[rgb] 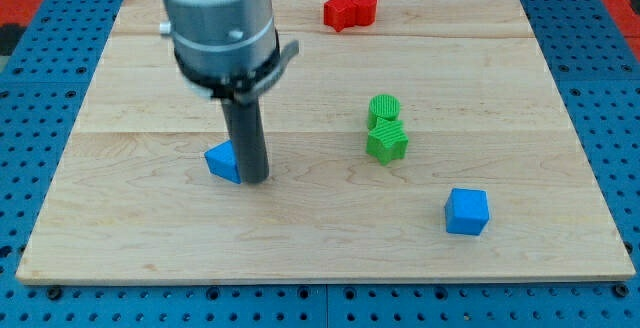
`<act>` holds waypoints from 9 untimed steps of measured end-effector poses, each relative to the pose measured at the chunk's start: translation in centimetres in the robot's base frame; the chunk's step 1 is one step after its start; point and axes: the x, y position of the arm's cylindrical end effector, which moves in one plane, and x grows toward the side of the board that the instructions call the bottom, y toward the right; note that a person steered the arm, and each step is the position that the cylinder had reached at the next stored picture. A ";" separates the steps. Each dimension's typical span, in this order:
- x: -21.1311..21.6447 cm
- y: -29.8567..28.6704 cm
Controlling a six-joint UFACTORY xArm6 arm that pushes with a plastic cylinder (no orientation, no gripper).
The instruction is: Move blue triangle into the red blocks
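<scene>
A pale wooden worktop [320, 248] made of joined planks lies on a blue perforated base [30, 68]. There is no gripper on this arm, so nothing is grasped; the arm ends in a straight dark rod, and my tip [254, 180] rests on the wood at the view's left of centre. The small blue triangular block [223, 160] sits immediately at the view's left of the rod, touching it or very nearly so; the exact contact cannot be made out.

The red blocks are at the view's top, right of centre, close to the worktop's far edge: a red star-like block [340, 12] and a red rounded block [363, 5] pressed together, well apart from the blue triangular block.

Right of my tip stand two green blocks, a green round block [384, 108] and, just below it and touching, a green star-like block [387, 142]. Lower at the view's right, a blue cube [467, 211] sits alone, apart from everything else.
</scene>
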 end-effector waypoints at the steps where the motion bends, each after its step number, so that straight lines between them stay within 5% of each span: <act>1: -2.5 -3.1; 3: -12.6 -3.0; 6: -2.1 -0.4; 7: -6.8 -3.2; 9: -4.5 -5.2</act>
